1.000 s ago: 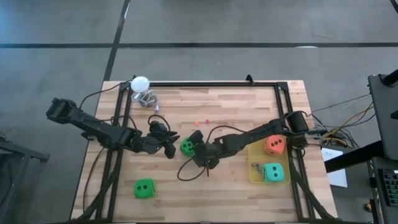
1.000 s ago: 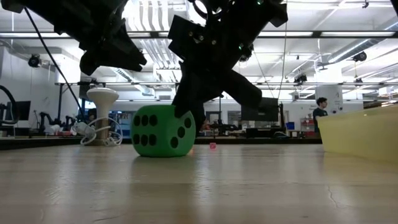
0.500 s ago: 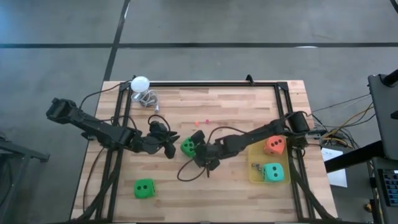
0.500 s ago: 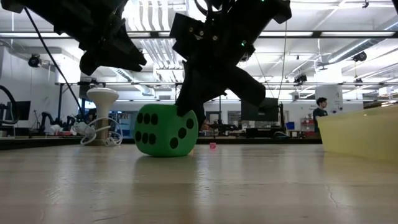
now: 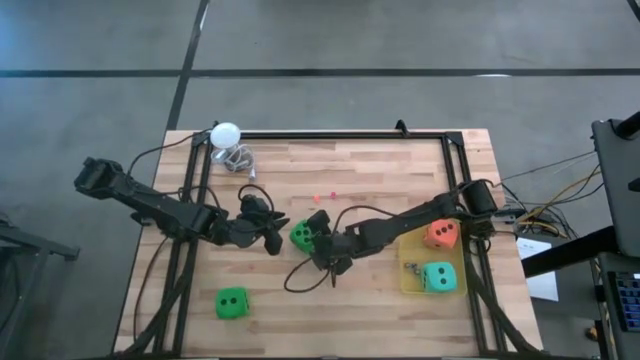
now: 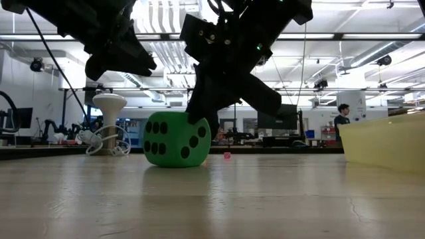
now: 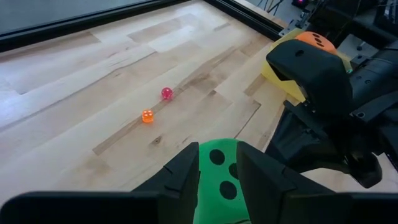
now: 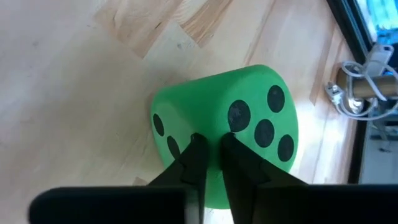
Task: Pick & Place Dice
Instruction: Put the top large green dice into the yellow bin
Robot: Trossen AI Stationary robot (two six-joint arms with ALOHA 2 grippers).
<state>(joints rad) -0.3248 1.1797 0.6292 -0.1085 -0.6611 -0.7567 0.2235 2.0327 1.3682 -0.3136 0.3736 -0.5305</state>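
A bright green die [image 5: 299, 236] rests flat-side down on the wooden table at mid-table. My right gripper [image 8: 211, 140] comes in from the table's right and is shut on the die's upper edge. My left gripper [image 7: 217, 148] hovers open just left of this die and higher than it [image 6: 113, 56], touching nothing. A second green die [image 5: 231, 303] lies near the front left. The orange-red die [image 5: 441, 234] and the teal die [image 5: 437, 277] sit in a yellow tray [image 5: 409, 262] on the right. My right gripper has its two nearly closed fingertips [image 8: 196, 149] on the die's upper edge [image 8: 214, 127], between the face with several pips and the three-pip face. A thin strip of green shows between them. The fingers slant down from the table's right. The die's underside stays on the table [image 6: 176, 162].
A white rounded top on a wooden cylinder sits at the far left corner. Two tiny dice, pink [image 7: 166, 93] and orange [image 7: 147, 116], lie beyond the die. A black frame [image 5: 340, 134] runs along the table's edges. A dark cable [image 5: 300, 275] loops below the right gripper.
The green die under my right gripper has shifted a little toward the table's right and turned slightly, staying on the table. The right gripper has rolled a little at the wrist and kept its tips on the die.
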